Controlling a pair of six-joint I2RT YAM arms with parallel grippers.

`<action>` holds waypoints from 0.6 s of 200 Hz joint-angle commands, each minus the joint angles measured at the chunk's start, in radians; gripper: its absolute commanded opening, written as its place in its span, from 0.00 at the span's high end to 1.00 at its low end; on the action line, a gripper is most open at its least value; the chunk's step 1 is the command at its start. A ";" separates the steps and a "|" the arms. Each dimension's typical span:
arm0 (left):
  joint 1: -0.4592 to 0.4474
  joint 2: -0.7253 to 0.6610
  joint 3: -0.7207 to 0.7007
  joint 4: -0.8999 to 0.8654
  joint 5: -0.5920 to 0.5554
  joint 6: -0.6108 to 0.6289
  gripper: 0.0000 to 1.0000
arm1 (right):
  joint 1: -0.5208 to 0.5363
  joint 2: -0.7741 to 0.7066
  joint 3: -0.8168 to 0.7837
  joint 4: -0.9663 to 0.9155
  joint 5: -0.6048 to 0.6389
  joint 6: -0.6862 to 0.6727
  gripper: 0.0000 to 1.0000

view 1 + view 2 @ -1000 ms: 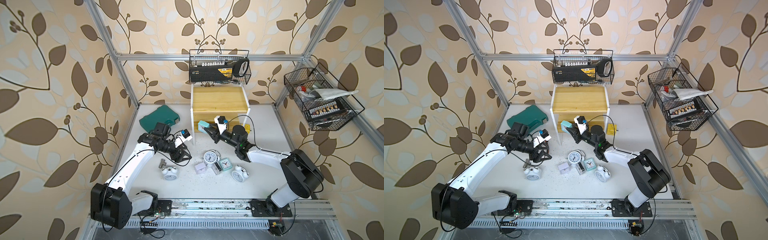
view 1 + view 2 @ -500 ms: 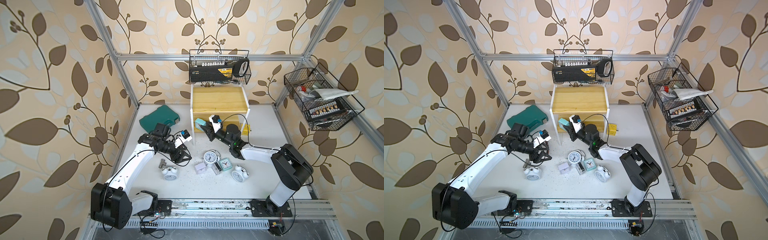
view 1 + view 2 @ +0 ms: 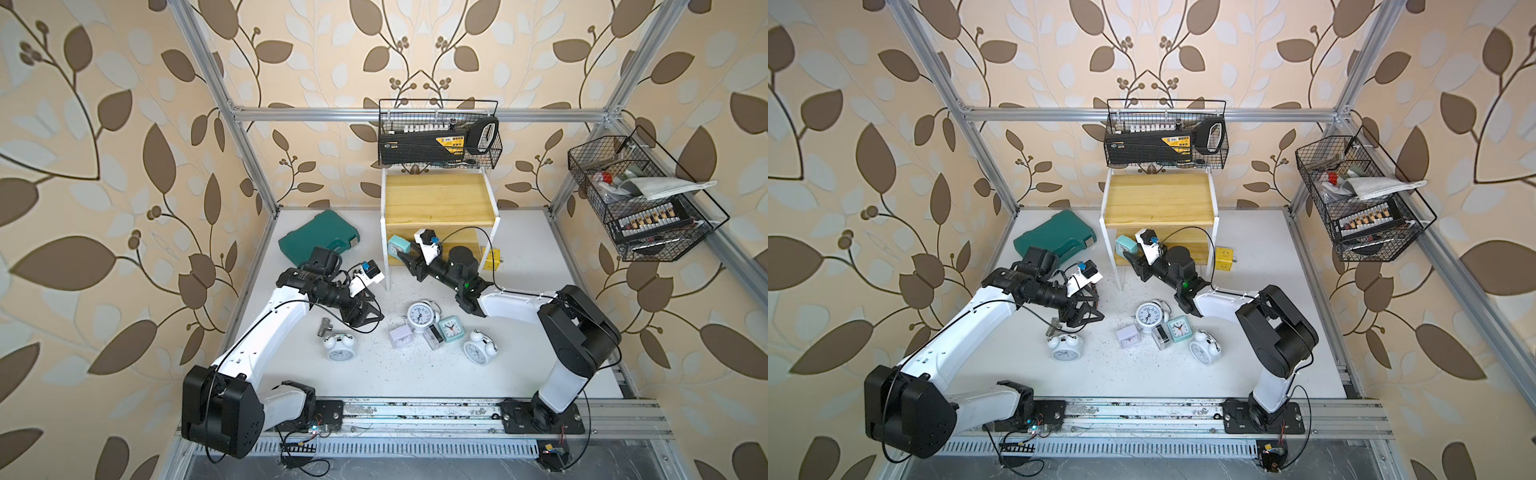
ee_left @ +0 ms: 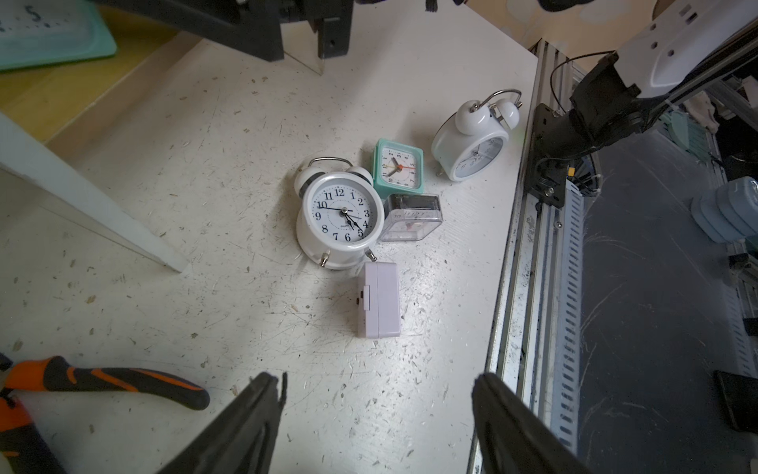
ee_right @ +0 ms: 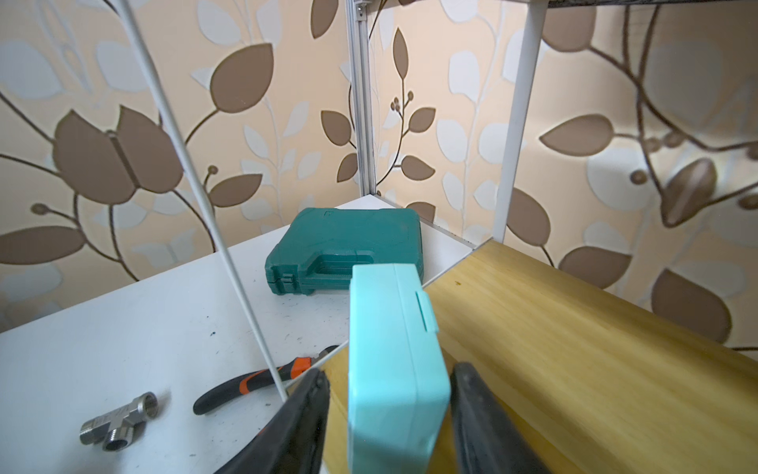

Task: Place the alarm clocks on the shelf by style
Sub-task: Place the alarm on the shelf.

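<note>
A mint square alarm clock (image 5: pixel 393 361) stands upright on the lower board of the shelf (image 3: pixel 436 199), at its left front corner (image 3: pixel 398 246). My right gripper (image 5: pixel 389 381) is open around it, with a gap on each side. On the table lie two white twin-bell clocks (image 3: pixel 419 316) (image 3: pixel 478 351), a teal square one (image 3: pixel 450 328), a clear one (image 3: pixel 433 336) and a lilac one (image 3: pixel 400 336). A third white twin-bell clock (image 3: pixel 340 347) lies apart, just below my left gripper (image 3: pixel 365 320). That gripper is open and empty in the left wrist view (image 4: pixel 377 381).
A green case (image 3: pixel 320 237) lies left of the shelf and a yellow cube (image 3: pixel 491 257) at its right foot. A metal tee fitting (image 3: pixel 325 326) and orange-black pliers (image 5: pixel 254 381) lie under my left arm. Wire baskets (image 3: pixel 438 141) (image 3: pixel 640 212) hang on the walls.
My right gripper carried the mint clock left and inward to the shelf's lower board, and its jaws have now come apart from it. The left arm has not moved.
</note>
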 commanded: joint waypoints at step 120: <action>0.013 0.004 -0.007 -0.010 0.044 0.025 0.23 | 0.005 -0.068 -0.034 -0.097 0.096 -0.016 0.40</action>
